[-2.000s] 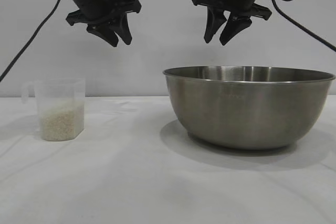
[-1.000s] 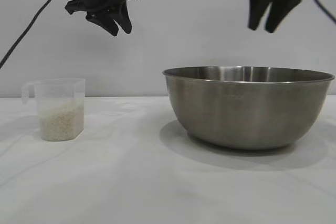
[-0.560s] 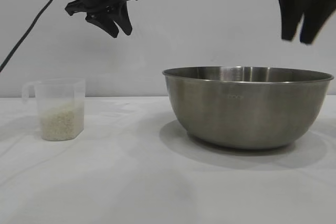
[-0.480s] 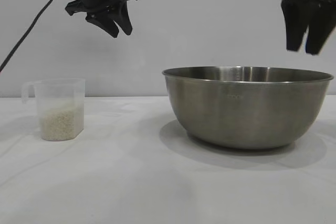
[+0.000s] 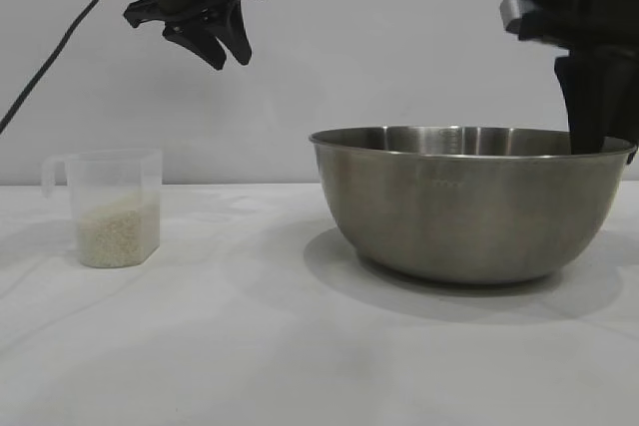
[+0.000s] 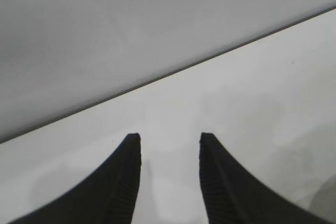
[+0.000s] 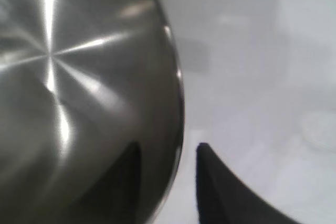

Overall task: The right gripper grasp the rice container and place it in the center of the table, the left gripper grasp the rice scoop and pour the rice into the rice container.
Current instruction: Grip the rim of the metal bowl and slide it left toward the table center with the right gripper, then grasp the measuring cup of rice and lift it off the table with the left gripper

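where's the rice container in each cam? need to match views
Exterior: rice container at right on the table, right tool lowered at its far-right rim.
Left wrist: just a sliver of it at the lower right corner; otherwise only the left tool over bare table.
Right wrist: steel interior fills one side, rim between the open fingers.
Shared landmark: the rolled rim under the right tool.

The left arm reaches in from the upper left, its pincer [image 5: 222,50] held high in the air, fingers slightly parted and pointing down and to the right. The right arm hangs at the far right, its pincer [image 7: 167,182] pointing straight down, fingers parted, one on each side of a thin metal rim.
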You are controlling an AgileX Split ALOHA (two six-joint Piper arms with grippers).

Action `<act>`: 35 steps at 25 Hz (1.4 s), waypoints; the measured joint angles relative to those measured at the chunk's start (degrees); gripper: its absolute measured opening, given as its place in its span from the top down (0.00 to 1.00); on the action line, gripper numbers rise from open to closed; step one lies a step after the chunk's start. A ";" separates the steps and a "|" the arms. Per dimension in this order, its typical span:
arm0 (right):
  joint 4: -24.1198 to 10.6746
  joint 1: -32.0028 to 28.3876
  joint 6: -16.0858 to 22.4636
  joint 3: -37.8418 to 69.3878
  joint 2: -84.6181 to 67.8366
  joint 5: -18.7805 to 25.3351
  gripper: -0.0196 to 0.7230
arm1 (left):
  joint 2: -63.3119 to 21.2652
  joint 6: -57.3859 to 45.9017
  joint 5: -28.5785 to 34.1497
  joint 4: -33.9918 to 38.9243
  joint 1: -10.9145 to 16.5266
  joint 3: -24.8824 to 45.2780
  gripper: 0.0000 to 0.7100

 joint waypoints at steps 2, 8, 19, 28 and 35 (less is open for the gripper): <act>0.00 0.77 0.00 0.00 0.78 -0.74 0.90 | 0.00 0.00 0.00 0.10 0.00 0.00 0.69; 0.26 5.43 0.00 0.00 1.35 -3.31 0.97 | 0.00 0.00 0.00 0.10 0.00 0.00 0.69; 2.21 8.44 0.00 0.28 0.16 -7.19 0.68 | 0.00 0.00 0.00 0.10 0.00 0.00 0.69; 5.74 8.44 -6.67 15.63 -21.17 -29.88 0.42 | -1.19 0.00 0.00 0.21 0.00 0.00 0.69; 6.75 8.44 -12.08 45.68 -43.15 -52.54 0.42 | -1.76 0.00 0.00 0.21 0.00 0.00 0.69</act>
